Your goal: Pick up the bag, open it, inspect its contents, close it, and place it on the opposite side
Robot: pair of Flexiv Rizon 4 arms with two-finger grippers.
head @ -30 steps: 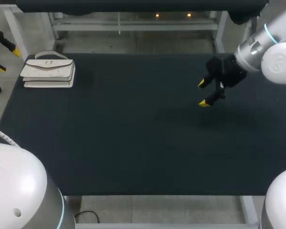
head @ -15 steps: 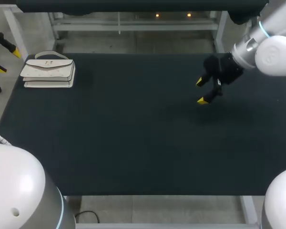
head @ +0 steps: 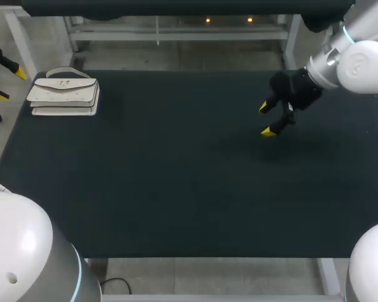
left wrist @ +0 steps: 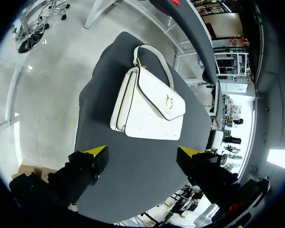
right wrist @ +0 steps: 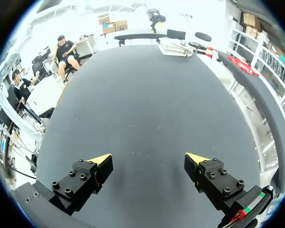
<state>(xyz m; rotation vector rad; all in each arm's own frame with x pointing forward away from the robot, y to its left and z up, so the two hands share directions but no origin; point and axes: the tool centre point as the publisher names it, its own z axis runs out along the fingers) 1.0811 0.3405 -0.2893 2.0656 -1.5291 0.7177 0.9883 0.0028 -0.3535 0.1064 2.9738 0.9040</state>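
Hovering over the table (head: 176,189) at about 2 o'clock, the right gripper (head: 266,119) holds nothing, its 2 fingers spread wide. Farther off, at 10 o'clock near the table's corner, the white bag (head: 64,93) lies closed. The left gripper (left wrist: 142,152) hangs off that corner, fingers wide, bag ahead of it.
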